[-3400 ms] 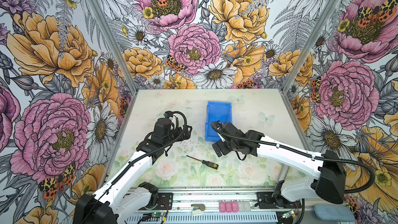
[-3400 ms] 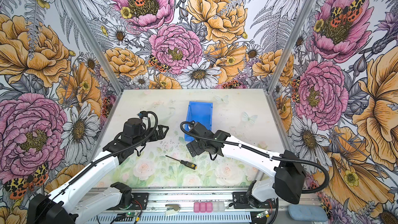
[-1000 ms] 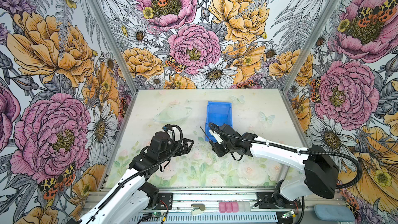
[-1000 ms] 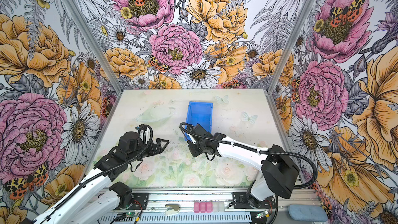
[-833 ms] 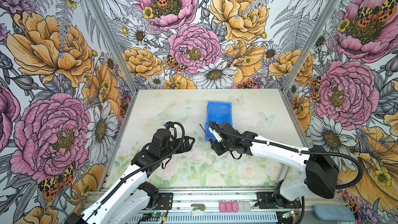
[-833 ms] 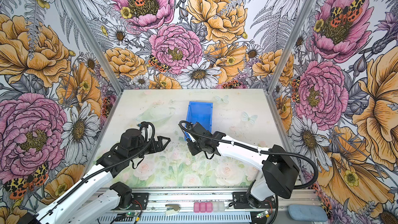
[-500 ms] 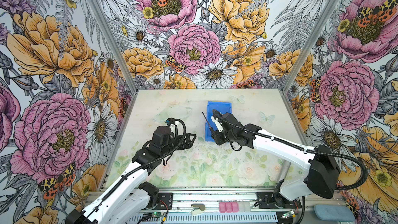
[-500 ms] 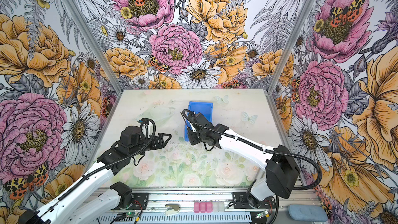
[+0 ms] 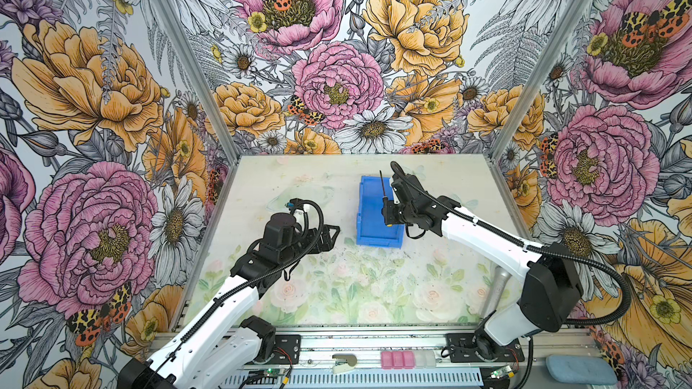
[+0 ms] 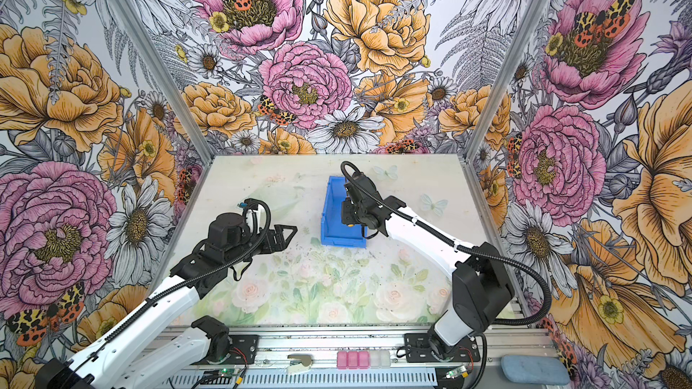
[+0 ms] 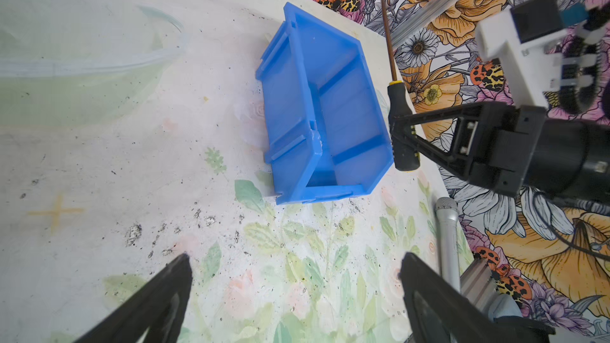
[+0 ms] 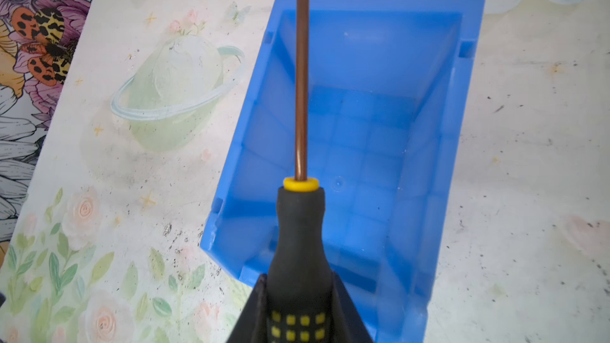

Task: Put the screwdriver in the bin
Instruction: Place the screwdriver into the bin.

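The right claw [image 11: 401, 133] — clamped on the screwdriver's [image 12: 302, 252] black handle — holds it above the blue bin [image 9: 369, 215] on the worktop [image 9: 337, 286]; the left claw [image 11: 293, 295] stands apart, nearby.

The blue bin [image 9: 377, 215] sits just right of the frame's centre on the pale floral tabletop [image 9: 337, 286]. Over it, the right gripper [image 9: 387, 211] is clamped on the handle of the screwdriver [image 9: 383, 196], whose thin shaft points toward the top of the frame. To the bin's left, apart from it, the left gripper [image 9: 331, 235] holds nothing.
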`<state>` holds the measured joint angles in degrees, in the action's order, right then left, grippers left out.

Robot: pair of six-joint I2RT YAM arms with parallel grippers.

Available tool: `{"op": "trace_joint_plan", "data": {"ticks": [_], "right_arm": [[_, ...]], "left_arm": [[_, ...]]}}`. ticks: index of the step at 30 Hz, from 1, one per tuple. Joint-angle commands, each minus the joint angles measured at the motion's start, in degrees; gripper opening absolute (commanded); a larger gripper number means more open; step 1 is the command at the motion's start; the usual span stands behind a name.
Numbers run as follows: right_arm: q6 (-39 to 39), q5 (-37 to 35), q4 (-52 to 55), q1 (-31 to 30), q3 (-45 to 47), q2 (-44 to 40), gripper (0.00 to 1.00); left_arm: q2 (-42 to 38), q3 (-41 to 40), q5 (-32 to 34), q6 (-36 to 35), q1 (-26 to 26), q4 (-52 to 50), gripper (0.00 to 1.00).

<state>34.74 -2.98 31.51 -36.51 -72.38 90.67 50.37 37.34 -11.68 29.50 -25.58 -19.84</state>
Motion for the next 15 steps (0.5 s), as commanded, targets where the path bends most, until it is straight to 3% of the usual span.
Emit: {"op": "trace_joint_plan", "data": {"ticks": [1, 7, 15], "right_arm": [[2.0, -2.2, 0.1, 0.8, -3.3, 2.4, 0.0], [2.0, -1.9, 0.0, 1.3, -6.8, 7.1, 0.0], [3.4, -0.9, 0.0, 0.5, -4.8, 7.8, 0.0]], "left_arm": [[1.0, 1.7, -1.2, -1.8, 0.8, 2.1, 0.99], [3.1, 2.5, -1.5, -2.1, 1.0, 3.1, 0.99], [4.0, 1.8, -1.1, -1.5, 1.3, 4.4, 0.99]]}}
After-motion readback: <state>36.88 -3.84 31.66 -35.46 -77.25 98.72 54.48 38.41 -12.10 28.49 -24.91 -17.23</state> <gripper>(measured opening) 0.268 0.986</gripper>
